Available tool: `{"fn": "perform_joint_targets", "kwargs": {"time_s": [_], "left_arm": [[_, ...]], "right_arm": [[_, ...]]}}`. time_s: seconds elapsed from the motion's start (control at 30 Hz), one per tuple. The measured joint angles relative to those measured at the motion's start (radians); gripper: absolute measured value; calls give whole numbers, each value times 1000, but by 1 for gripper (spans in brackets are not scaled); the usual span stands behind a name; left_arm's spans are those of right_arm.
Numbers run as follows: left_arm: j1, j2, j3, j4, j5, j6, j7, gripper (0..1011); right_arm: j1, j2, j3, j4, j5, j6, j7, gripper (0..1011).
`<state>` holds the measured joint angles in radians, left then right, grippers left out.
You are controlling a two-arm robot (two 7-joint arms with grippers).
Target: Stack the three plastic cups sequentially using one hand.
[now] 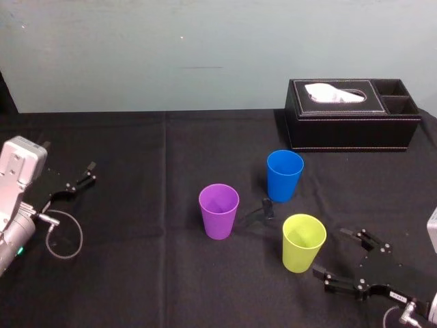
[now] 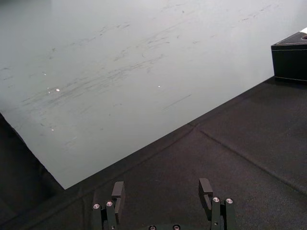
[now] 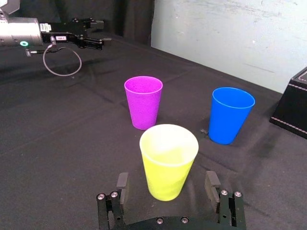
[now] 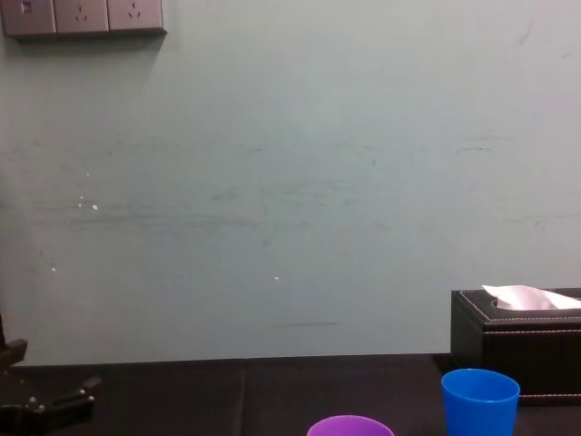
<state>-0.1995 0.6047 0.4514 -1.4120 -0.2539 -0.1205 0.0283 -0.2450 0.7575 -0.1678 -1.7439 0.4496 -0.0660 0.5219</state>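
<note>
Nearest the robot, the right hand sits low over the black-clothed worktop with its jaws spread wide, wider than a cup. It holds nothing.

Just ahead of it stands the yellow-green cup, upright and mouth up. In the right wrist view this cup lines up with the gap between the fingers. We see no contact, and the head view suggests the tips stop just short of its wall.

Farther out and to the left is the purple cup. Beyond the yellow-green one is the blue cup. All three stand upright, apart from each other, none nested yet.

Handling, our judgement:
- The cups look thin-walled, empty and light, so they should tip at a nudge.
- The smooth plastic is probably slippery, and the wall may flex under a hard squeeze.
- We would grip across the wall at mid-height or a little above, below the rim. The upward flare should then keep the cup from sliding down through the jaws.
- Moderate closing force only.

At the back right sits the black tissue box, well clear of the cups. The left hand is parked at the far left, jaws apart and empty.
</note>
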Motion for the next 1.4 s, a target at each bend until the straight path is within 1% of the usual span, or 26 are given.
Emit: {"fn": "perform_joint_targets", "kwargs": {"time_s": [0.37,0.8,1.4], "left_arm": [[0,0,0,0,0,0,0,1010],[0,0,0,0,0,0,0,1010],[0,0,0,0,0,0,0,1010]], "right_arm": [[9,-23,-8,20,-5,10,9,1004],[21,-36,-15,29,-3,16,13,1004],[56,-55,-39,53,-6,22,15,1004]]}}
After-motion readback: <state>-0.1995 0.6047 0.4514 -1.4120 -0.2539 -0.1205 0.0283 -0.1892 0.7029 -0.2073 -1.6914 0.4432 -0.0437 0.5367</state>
